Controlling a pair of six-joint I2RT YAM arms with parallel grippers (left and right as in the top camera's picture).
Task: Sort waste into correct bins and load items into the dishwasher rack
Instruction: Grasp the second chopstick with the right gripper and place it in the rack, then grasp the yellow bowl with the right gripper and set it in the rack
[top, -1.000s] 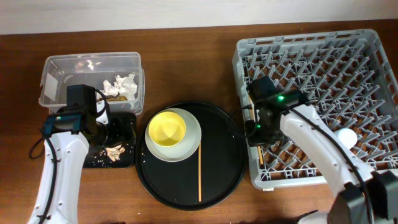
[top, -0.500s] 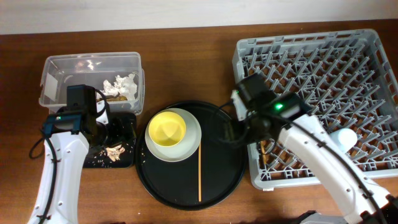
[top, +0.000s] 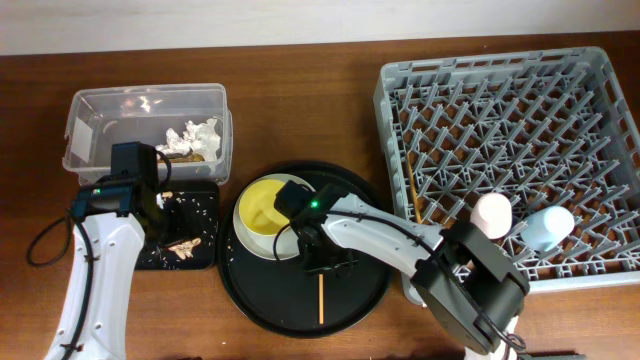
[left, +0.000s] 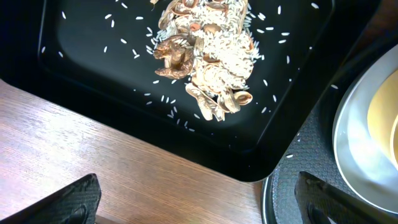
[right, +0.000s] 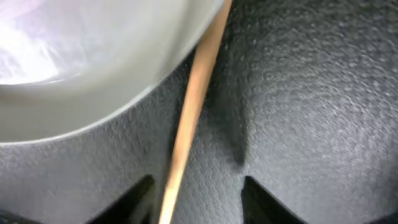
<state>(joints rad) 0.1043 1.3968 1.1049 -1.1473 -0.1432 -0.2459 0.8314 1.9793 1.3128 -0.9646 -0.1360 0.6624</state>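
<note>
Right now the move depends on the thin wooden chopstick (top: 320, 300) that lies on the large round black tray (top: 255, 290). Seen from overhead, its long axis runs almost straight from the rim of the pale grey round plate (top: 248, 240) toward the front edge of the tray. The upper end is hidden under the right gripper (top: 318, 262).

The right arm is clearly the nearer one, because it reaches across from the large square grey plastic rack (top: 386, 120) and hangs directly above the stick. In the right wrist view the jaws are spread apart. The chopstick (right: 193, 112) passes between the two dark fingers, a little slanted and closer to one finger than to the other. Just beside it is the plate (right: 74, 62), whose rim seems to touch or overlap the stick near its upper end. A closing of the jaws therefore probably has to be made low on the tray (right: 298, 93) and clear of that rim.

The left gripper (left: 202, 199) is also released wide. It hovers over the shallow black rectangular tray (left: 81, 81), which holds brownish food scraps (left: 205, 62), well apart from the stick.

A second wooden chopstick (top: 411, 195) already lies in the rack.
</note>
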